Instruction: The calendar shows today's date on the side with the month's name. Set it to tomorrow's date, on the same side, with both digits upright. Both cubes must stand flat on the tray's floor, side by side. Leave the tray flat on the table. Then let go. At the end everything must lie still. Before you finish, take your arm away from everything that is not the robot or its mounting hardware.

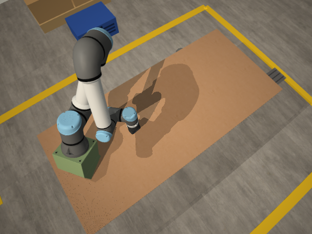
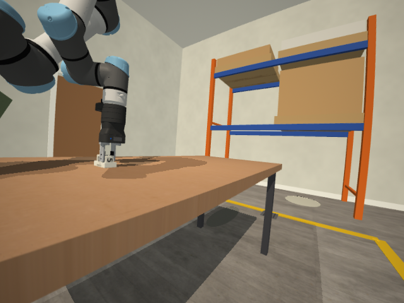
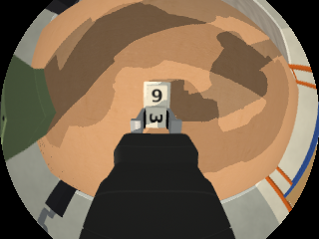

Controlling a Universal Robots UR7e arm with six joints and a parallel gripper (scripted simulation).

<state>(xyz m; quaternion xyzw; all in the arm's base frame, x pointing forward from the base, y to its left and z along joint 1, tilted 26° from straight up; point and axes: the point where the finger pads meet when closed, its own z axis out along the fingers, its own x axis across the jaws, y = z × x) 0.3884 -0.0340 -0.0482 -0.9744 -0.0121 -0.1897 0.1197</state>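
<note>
The small white calendar tray (image 2: 105,165) stands on the wooden table (image 1: 201,100) (image 2: 163,202) near the robot's base. In the wrist view, one cube (image 3: 157,94) with 9 on top sits on the far side. A second cube (image 3: 156,119) (image 2: 110,160) has 3 on top and shows 5 on its side in the exterior view. My gripper (image 3: 156,115) (image 2: 106,158) (image 1: 134,130) points straight down, with a finger on each side of this second cube, shut on it, low at the tray. In the top view the wrist hides the calendar. The month's name is not visible.
The robot's green base block (image 1: 75,161) (image 3: 25,110) stands at the table's corner close to the calendar. An orange and blue shelf rack (image 2: 293,127) with cardboard boxes stands beyond the table. A blue box (image 1: 91,18) lies on the floor behind the robot.
</note>
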